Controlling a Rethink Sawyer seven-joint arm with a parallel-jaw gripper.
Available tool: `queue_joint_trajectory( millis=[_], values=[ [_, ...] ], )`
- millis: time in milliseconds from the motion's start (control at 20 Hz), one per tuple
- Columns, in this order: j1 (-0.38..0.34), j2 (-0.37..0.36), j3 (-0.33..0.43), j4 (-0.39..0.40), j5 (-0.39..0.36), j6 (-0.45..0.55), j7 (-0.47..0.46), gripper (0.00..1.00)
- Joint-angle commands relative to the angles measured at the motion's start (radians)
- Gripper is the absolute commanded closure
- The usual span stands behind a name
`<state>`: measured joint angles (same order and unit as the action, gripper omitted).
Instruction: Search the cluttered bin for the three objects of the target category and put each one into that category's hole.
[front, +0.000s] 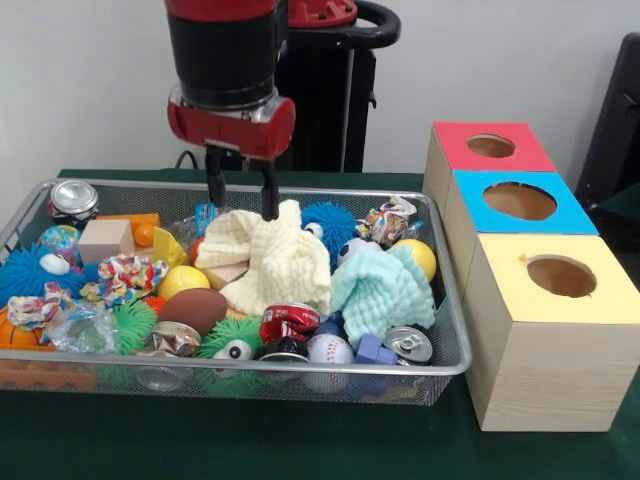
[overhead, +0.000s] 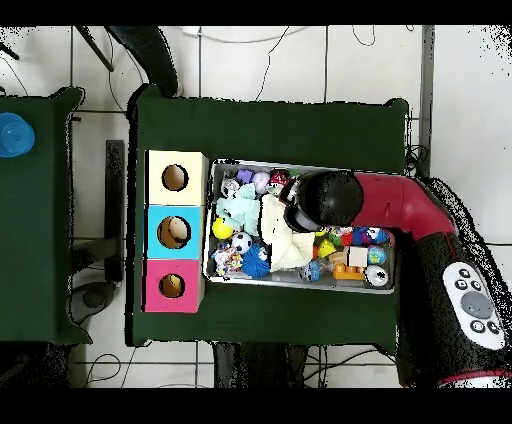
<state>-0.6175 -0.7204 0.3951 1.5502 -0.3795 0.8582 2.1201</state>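
Observation:
The bin (front: 340, 191) is a wide wire-mesh tray full of mixed things; it also shows in the overhead view (overhead: 300, 283). My gripper (front: 243, 200) hangs over the bin's middle, open, with its fingertips (front: 270, 205) right at the top edge of a cream cloth (front: 265, 255). Nothing is held between the fingers. In the overhead view the arm's wrist (overhead: 325, 200) covers the gripper. Three wooden boxes with round holes stand beside the bin: red-topped (front: 490, 150), blue-topped (front: 520, 205) and yellow-topped (front: 560, 300).
The bin holds a mint cloth (front: 382, 290), a blue spiky ball (front: 330, 222), a brown football (front: 192, 308), a baseball (front: 329, 350), a yellow ball (front: 420, 255), a wooden block (front: 105, 240), and cans (front: 73, 200) (front: 408, 345). The table has a dark green cover (front: 250, 440).

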Motion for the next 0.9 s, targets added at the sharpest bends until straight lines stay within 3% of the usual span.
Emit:
queue_joint_trajectory(
  millis=[50, 600, 900],
  values=[
    [0.003, -0.013, 0.055, 0.011, -0.021, 0.090, -0.184, 0.00],
    [-0.091, 0.134, 0.104, -0.098, -0.090, 0.033, -0.332, 0.00],
    [-0.102, 0.275, 0.138, -0.283, -0.141, 0.096, -0.419, 0.00]
  ],
)
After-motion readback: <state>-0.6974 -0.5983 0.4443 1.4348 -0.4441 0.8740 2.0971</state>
